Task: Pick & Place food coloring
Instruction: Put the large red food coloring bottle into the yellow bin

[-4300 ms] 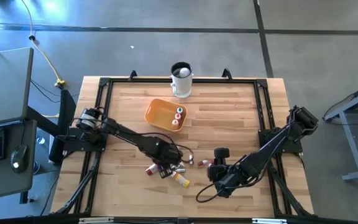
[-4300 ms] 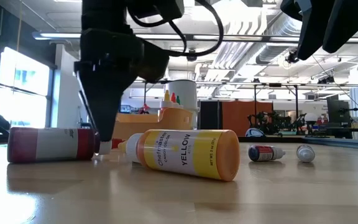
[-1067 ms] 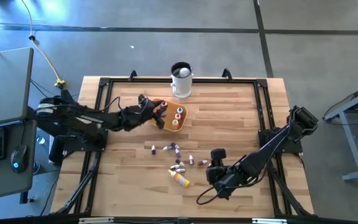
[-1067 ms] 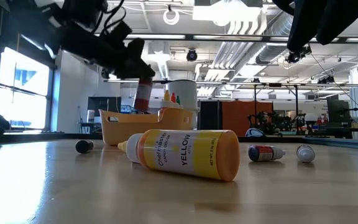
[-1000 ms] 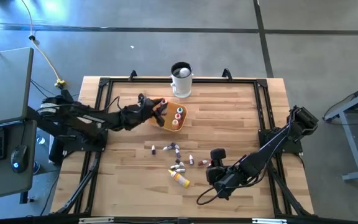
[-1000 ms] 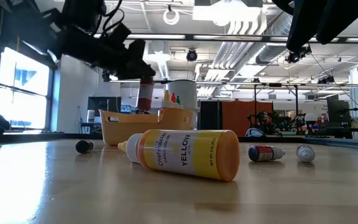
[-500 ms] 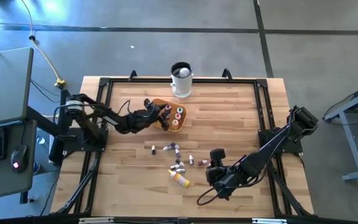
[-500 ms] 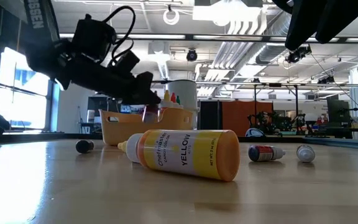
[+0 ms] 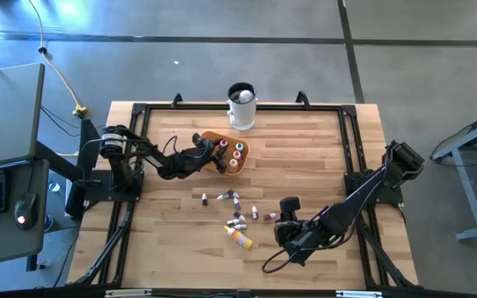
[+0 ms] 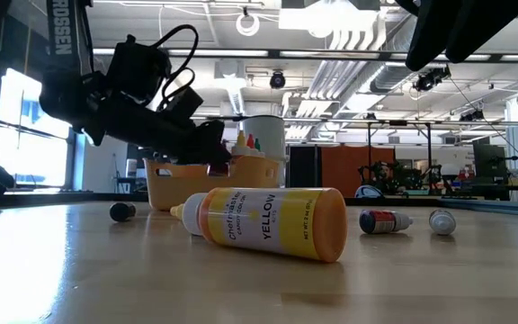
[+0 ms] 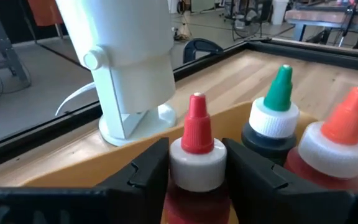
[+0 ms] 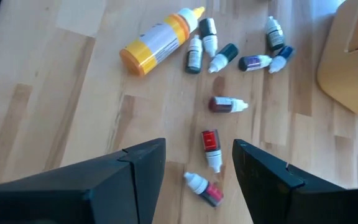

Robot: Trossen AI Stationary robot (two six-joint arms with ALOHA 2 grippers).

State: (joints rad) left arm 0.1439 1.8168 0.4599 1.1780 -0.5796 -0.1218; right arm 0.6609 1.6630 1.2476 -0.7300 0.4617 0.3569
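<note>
Overhead, a pale wooden bench (image 9: 305, 157) in a black frame carries two dark robot arms. The left arm reaches in from its base at the bench edge, and the left claw (image 9: 220, 151) sits over the orange bowl (image 9: 208, 154). Just beyond that claw, at the bench's far edge, stands a white mug (image 9: 241, 105).

From the left wrist, a red-capped bottle (image 11: 197, 158) stands upright between the left claw's fingers (image 11: 143, 171). The fingers flank its white collar closely; whether they still press on it cannot be told. Just beside it in the bowl stand a green-capped bottle (image 11: 275, 116) and an orange-capped bottle (image 11: 336, 146).

The right claw (image 9: 289, 220) waits above the bench's near half, fingers parted and holding nothing.

Ahead of the right claw, a large yellow bottle (image 12: 159, 40) lies on its side. Near it lie scattered small food coloring bottles (image 12: 211, 36), dark, red or whitish. The nearest red one (image 12: 211, 148) lies just in front of the right claw's fingers (image 12: 258, 168), apart from them.
</note>
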